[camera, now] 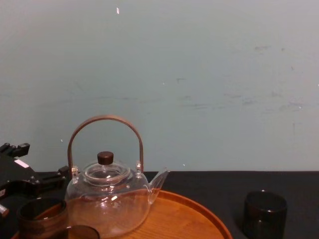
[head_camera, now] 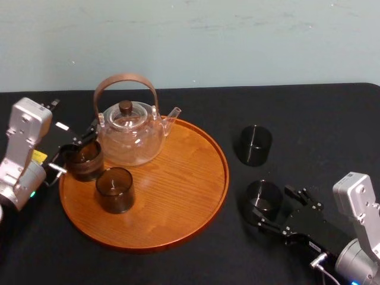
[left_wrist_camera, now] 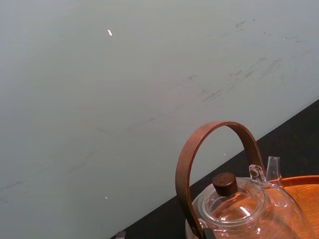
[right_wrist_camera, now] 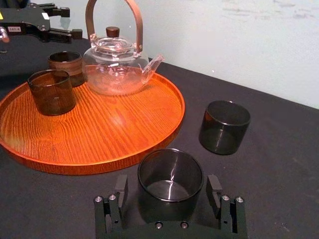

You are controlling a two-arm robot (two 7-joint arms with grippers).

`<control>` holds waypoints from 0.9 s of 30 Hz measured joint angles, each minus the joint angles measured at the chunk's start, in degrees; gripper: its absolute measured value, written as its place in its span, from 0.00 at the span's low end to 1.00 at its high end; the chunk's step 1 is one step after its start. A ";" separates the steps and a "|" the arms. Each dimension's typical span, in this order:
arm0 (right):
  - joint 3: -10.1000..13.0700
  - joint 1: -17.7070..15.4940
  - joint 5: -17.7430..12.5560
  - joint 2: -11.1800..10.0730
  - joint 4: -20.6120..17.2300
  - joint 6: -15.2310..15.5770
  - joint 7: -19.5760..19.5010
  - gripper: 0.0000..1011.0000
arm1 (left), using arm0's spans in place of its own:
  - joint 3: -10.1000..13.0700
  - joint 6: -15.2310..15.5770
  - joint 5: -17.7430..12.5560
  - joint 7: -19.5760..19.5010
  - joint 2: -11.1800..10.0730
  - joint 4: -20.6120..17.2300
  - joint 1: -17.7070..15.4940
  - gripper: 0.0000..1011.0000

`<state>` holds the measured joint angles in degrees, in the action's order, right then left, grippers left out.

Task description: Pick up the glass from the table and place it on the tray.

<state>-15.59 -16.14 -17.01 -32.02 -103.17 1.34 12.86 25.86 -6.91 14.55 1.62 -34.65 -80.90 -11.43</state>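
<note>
Glass [right_wrist_camera: 170,175] on table by tray's [right_wrist_camera: 109,127] right edge, between right gripper's [right_wrist_camera: 168,188] parted fingers, left gripper [right_wrist_camera: 61,22] seemingly parted at left rim.

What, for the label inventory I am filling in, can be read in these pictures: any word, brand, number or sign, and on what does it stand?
White label on the left claw: dark characters, too small to read.
Yellow sticker on the left arm: too blurred to read.
No writing can be seen on the teapot, the tray, the glass or the right claw around it.
</note>
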 joint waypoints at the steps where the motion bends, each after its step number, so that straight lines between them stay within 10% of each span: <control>1: 0.06 0.02 0.04 0.11 0.09 0.03 0.10 0.99 | 0.00 0.00 0.00 0.00 0.00 0.00 0.00 0.99; 27: 0.51 4.40 2.83 4.93 6.18 1.71 3.94 0.99 | 0.00 0.00 0.00 0.00 0.00 0.00 0.00 0.99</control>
<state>-15.08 -11.75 -14.18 -27.10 -96.99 3.04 16.80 25.86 -6.91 14.55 1.62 -34.64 -80.90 -11.43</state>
